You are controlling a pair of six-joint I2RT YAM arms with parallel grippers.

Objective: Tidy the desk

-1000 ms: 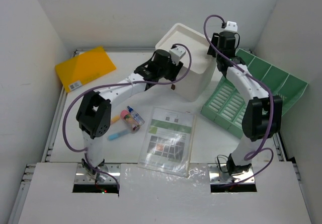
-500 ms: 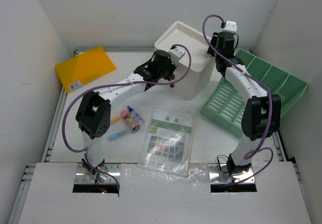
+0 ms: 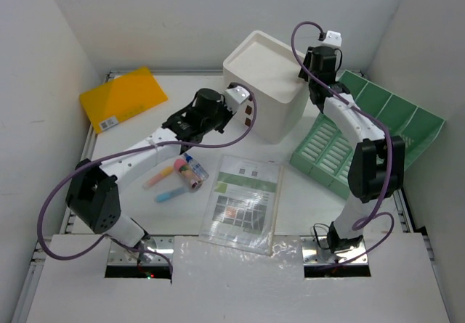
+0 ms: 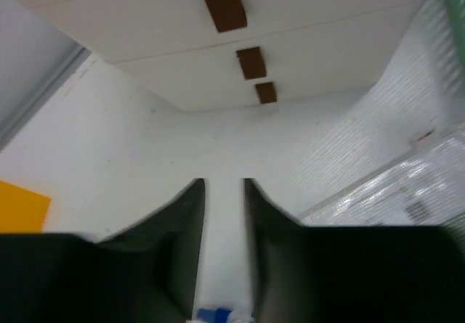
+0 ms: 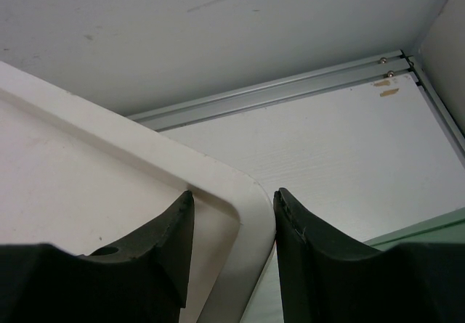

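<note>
At the right corner of the white drawer box (image 3: 270,109), the right end effector (image 5: 232,201) is clenched on the top rim, one finger inside and one outside. Left end effector (image 4: 224,190) is released (narrow gap, nothing in it), high over the tabletop (image 3: 182,83), facing the box's brown handles (image 4: 224,5). I see the tabletop under everything: orange folder (image 3: 122,99) far left, green tray (image 3: 367,131) just right of the box, laminated sheet (image 3: 243,201) near centre, small markers (image 3: 178,178) beside it.
</note>
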